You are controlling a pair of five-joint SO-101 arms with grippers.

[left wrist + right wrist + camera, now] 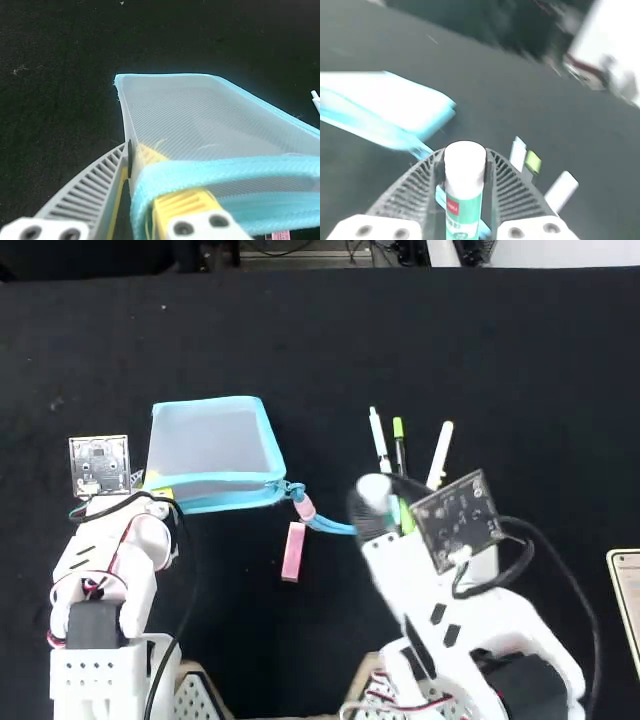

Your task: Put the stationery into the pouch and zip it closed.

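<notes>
The translucent pouch (210, 452) with a light-blue zip border lies at the middle left. My left gripper (158, 496) is shut on its near left corner. In the left wrist view the pouch's blue edge (220, 170) runs between the grey finger (100, 175) and the yellow one. My right gripper (378, 502) is shut on a glue stick (465, 172) with a white cap and green body, held above the table just right of the pouch's zip strap (325, 522). Three pens (398, 443) lie beyond it. A pink eraser (292, 551) lies in front of the pouch.
The table is covered in black cloth (500, 360). A tan flat object (627, 590) shows at the right edge. Cables and white gear (450, 252) run along the far edge.
</notes>
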